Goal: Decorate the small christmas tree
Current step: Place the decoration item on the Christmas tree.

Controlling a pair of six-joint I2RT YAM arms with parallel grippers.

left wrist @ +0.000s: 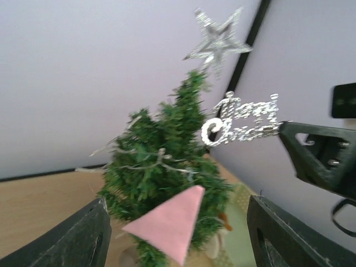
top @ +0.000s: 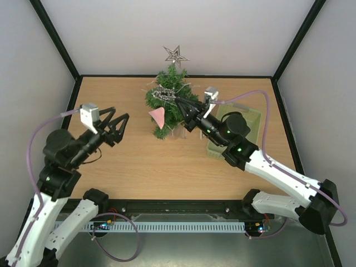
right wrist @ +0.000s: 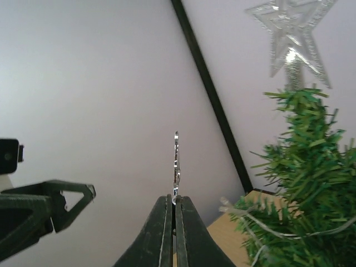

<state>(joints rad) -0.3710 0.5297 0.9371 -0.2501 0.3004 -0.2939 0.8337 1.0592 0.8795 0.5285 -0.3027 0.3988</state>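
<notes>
The small christmas tree (top: pixel 169 105) stands at the back middle of the table, with a silver star (top: pixel 176 54) on its top and a pink felt triangle (top: pixel 158 116) hanging on its left side. My right gripper (top: pixel 178 100) is shut on a silver glitter "Merry Christmas" sign (top: pixel 164 93), holding it clear of the tree's upper branches; in the right wrist view the sign (right wrist: pixel 176 161) stands edge-on between the closed fingertips (right wrist: pixel 174 198). My left gripper (top: pixel 115 127) is open, left of the tree and apart from it; it frames the pink triangle (left wrist: pixel 169 222) and tree (left wrist: pixel 161 178).
A pale green basket (top: pixel 253 119) sits right of the tree, partly under the right arm. Thin silvery strands (left wrist: pixel 150 164) lie across the branches. White walls with black corner posts close in the table's back and sides.
</notes>
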